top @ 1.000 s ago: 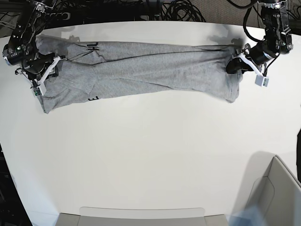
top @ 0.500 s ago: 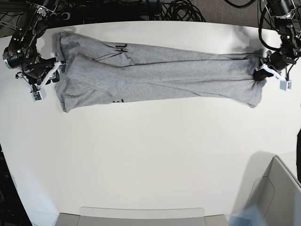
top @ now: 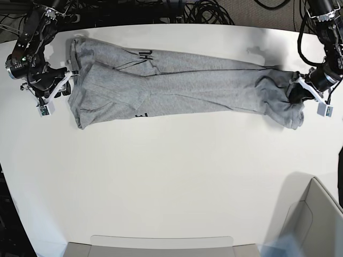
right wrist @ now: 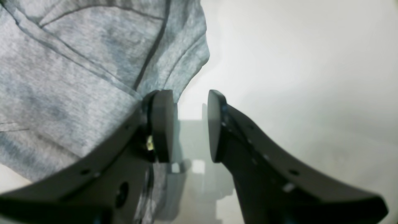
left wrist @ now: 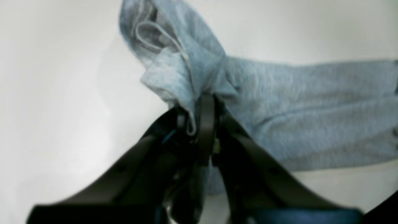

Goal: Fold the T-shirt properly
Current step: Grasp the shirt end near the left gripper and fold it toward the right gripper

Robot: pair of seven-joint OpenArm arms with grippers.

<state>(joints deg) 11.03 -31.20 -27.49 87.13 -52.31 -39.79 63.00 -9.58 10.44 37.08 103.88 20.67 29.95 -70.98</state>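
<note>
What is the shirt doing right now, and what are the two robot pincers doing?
T-shirt: stretched out long on the white table, bunched at the end by the left pincer, some black letters showing.
Left pincer: shut, pinching that bunched end of the T-shirt.
Right pincer: open, nothing between its fingers, right beside the other end of the T-shirt.

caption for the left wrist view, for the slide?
Left gripper shut on a bunched edge of the grey T-shirt, which trails across the white table.
</note>
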